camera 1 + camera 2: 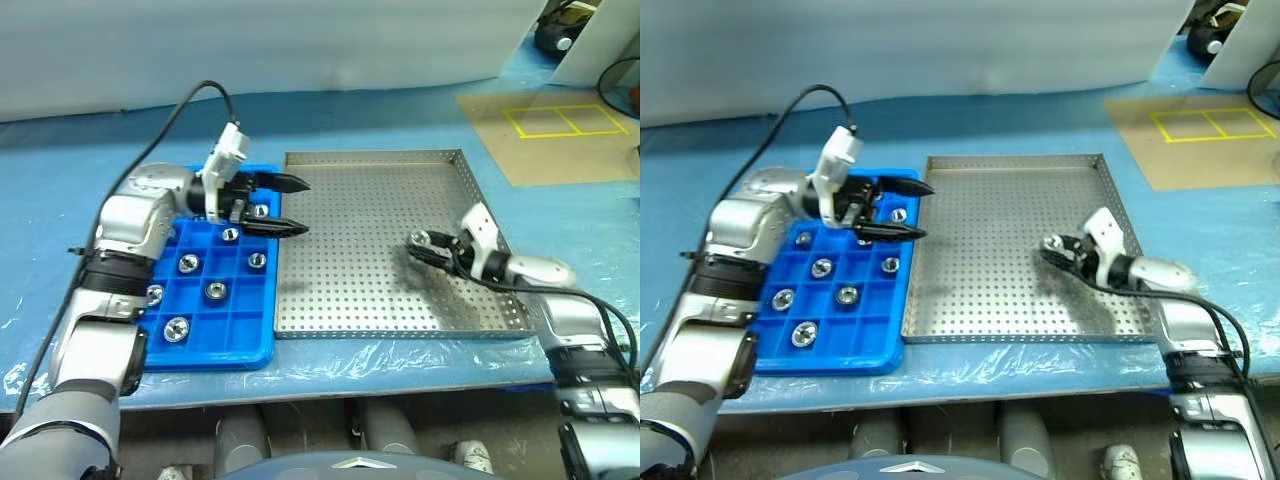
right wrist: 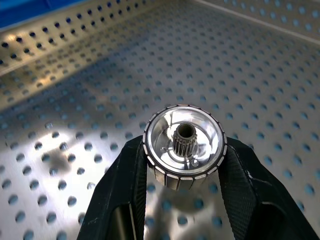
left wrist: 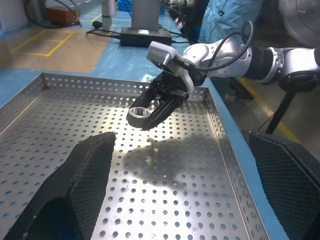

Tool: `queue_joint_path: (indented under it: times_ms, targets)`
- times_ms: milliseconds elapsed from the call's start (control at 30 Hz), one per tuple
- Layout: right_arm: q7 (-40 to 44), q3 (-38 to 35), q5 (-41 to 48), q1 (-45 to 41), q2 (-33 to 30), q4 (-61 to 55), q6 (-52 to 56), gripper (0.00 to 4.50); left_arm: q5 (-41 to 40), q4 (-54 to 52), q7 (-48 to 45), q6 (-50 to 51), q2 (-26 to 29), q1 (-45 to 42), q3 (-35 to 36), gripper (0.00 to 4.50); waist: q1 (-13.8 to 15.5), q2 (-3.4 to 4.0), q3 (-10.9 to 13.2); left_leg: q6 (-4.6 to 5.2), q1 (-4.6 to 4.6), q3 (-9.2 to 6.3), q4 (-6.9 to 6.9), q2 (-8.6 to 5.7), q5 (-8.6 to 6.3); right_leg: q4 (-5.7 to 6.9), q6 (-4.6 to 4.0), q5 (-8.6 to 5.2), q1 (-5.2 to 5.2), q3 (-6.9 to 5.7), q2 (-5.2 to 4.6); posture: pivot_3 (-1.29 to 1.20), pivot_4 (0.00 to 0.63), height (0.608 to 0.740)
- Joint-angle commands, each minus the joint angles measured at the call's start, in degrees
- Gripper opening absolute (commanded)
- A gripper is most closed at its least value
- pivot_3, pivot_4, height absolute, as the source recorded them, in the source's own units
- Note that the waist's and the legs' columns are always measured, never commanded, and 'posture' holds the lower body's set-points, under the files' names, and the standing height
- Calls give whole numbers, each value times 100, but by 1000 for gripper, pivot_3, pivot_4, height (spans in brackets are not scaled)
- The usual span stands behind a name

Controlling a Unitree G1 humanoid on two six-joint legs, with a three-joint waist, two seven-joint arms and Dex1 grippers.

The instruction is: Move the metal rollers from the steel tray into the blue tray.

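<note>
The steel tray (image 1: 370,290) lies in the middle of the table, its perforated floor bare. To its left sits the blue tray (image 1: 240,335), with several metal rollers (image 1: 216,291) lying singly in its compartments. My left gripper (image 1: 303,206) hangs open over the blue tray's far right corner and points toward the steel tray, its fingers (image 3: 75,190) wide apart with nothing between them. My right gripper (image 1: 420,244) is raised above the right part of the steel tray, shut on one metal roller (image 2: 184,146). That roller (image 3: 141,113) is clear of the tray floor.
Blue sheeting covers the table around both trays. A brown patch with a yellow taped rectangle (image 1: 565,120) lies at the back right. A black cable (image 1: 180,105) arcs up from my left wrist. The table's front edge runs just below the trays.
</note>
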Motion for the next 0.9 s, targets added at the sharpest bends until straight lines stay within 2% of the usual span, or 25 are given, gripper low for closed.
queue_joint_path:
  times_ms: [33,267,500,733,900]
  targets:
    - [387,383,201,-492,207,-354,103,1617,-234,-533,174,232,360,285,393,4500,53,0,0,-7,0,0,-6,7,4,0,0,0,-3,0,1,-70,150,740]
    - [1182,1525,-59,-1278,928,21,-229,1617,-595,-1738,434,679,1037,1499,810,4500,320,1,0,-29,-25,-1,-15,20,16,6,-6,-3,-34,-10,4,41,150,740]
    - [1665,1925,-38,-1559,1515,237,-498,1617,-1048,-2711,1023,1120,1302,2521,1369,4500,572,0,0,-32,-41,-7,-9,20,17,8,-7,-4,-38,-22,-1,151,150,740]
    - [2138,2233,205,-1436,1744,-205,-150,1617,-1411,-3166,1383,1347,1426,2902,1585,4500,644,-1,0,-44,-40,-23,-6,22,25,24,-7,-4,-37,-29,1,202,150,740]
    - [2157,2434,224,-1321,1926,-416,-50,1617,-1583,-3307,1542,1431,1502,2925,1553,4500,653,-1,0,-48,-40,-40,-8,22,27,33,-7,-5,-37,-36,2,220,150,740]
